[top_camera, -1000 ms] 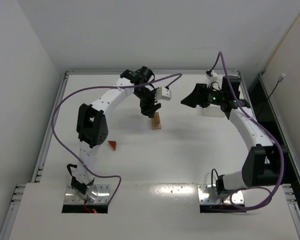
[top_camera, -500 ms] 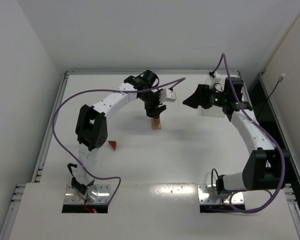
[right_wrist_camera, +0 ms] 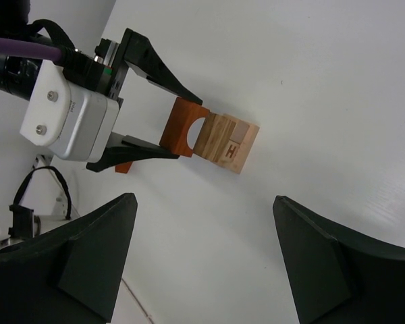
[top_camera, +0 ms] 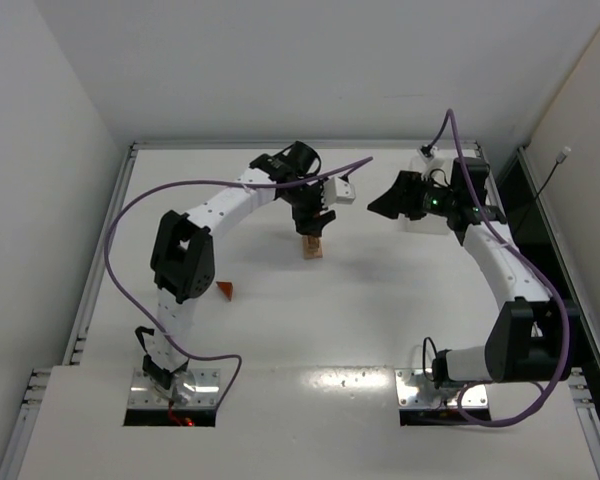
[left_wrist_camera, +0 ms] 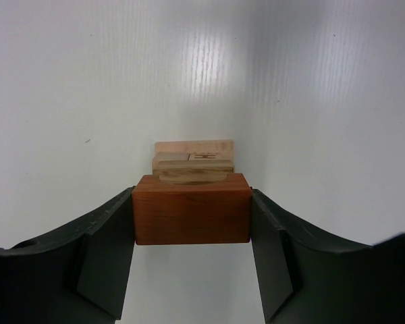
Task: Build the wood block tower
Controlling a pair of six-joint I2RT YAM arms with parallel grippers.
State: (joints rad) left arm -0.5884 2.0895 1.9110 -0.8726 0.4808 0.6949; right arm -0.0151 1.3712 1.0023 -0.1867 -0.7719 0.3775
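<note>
- Left arm: rising from the near-left base, elbow bent, forearm swept in a long arc toward the middle of the tabletop [top_camera: 380, 300], somewhat nearer the far edge than the near one.
- Left gripper [top_camera: 313, 222]: pointed down at a slant, directly over the tower [right_wrist_camera: 216, 138].
- Held at a middling width, clamped on an arch [left_wrist_camera: 192, 209], one finger flat against each end face.
- Right arm: up from the near-right base, along the right edge, then curved inward at the far-right corner.
- Right gripper [top_camera: 382, 195]: raised off the tabletop, aimed sideways at the tower from the right, well apart from it.
- Spread wide, with nothing between the fingers.
- Arch: reddish-brown, smooth, with a half-round cut-out in one long side; level in the grip, cut-out turned to the tower.
- Seen from the right wrist, flush against the topmost tan piece; actual contact hard to judge.
- Tower: a short, upright stack of pale tan blocks, edges roughly lined up, one H block [right_wrist_camera: 232, 150] with a dark brown letter on its face.
- Wedge [top_camera: 225, 290]: reddish-brown, lying alone on the tabletop toward the near-left, just beside the left arm's elbow, well apart from the tower.
</note>
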